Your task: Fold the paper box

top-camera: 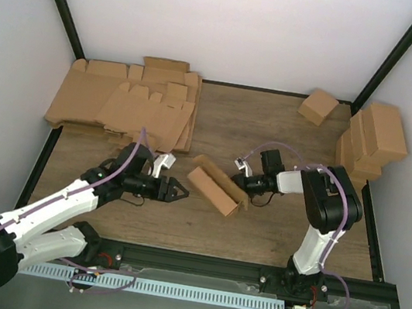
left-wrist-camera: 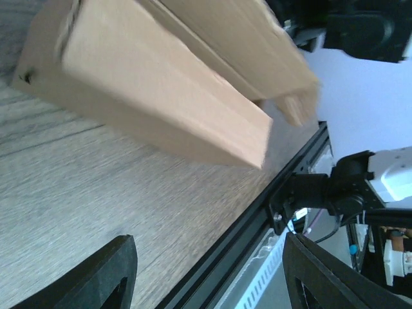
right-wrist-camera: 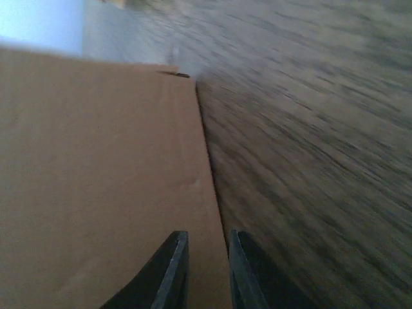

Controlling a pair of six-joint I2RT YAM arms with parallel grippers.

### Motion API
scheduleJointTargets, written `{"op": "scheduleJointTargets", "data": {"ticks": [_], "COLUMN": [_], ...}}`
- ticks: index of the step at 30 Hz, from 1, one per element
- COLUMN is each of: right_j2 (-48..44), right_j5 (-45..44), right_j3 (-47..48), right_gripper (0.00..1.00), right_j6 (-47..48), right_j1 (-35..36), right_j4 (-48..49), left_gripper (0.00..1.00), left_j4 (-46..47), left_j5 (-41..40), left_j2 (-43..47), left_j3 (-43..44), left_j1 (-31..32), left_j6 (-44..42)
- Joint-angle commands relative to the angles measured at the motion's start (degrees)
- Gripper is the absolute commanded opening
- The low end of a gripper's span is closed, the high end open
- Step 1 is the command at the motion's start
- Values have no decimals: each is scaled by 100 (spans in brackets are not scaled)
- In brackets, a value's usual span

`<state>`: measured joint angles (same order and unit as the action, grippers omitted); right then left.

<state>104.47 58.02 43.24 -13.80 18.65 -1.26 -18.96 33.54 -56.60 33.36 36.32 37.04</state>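
A long, partly folded brown paper box (top-camera: 215, 186) lies slantwise on the wooden table at the centre. My left gripper (top-camera: 182, 193) is open and empty, just left of the box's near end without touching it. In the left wrist view the box (left-wrist-camera: 161, 84) fills the top, and the open gripper (left-wrist-camera: 206, 277) is below it. My right gripper (top-camera: 243, 182) is at the box's right end. In the right wrist view the gripper (right-wrist-camera: 207, 270) is slightly open at the edge of a cardboard panel (right-wrist-camera: 96, 180).
A stack of flat cardboard blanks (top-camera: 128, 103) lies at the back left. Several folded boxes (top-camera: 373, 142) are piled at the right wall, with one small box (top-camera: 318, 106) at the back. A black frame rail (top-camera: 250, 271) runs along the near table edge.
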Motion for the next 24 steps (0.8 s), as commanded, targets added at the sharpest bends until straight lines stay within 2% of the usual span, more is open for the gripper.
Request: {"op": "scheduleJointTargets", "data": {"ticks": [1, 8, 14, 24], "right_j2": [153, 34, -230, -1273], "right_j5": [-72, -298, -503, -806], "right_j3": [221, 309, 347, 216], "right_gripper": [20, 20, 21, 24], "right_j6": [71, 187, 229, 164], "right_j1": [-96, -93, -96, 73], "right_j4": [-248, -422, -616, -1273], "left_gripper": [62, 42, 37, 38], "left_j4": [371, 1391, 2090, 2772], "left_j5": [266, 479, 309, 82], "left_j2": [127, -305, -1226, -2165], "left_j3": [164, -333, -243, 163], "left_j1": [17, 60, 336, 782], "left_j6": [167, 517, 518, 668]}}
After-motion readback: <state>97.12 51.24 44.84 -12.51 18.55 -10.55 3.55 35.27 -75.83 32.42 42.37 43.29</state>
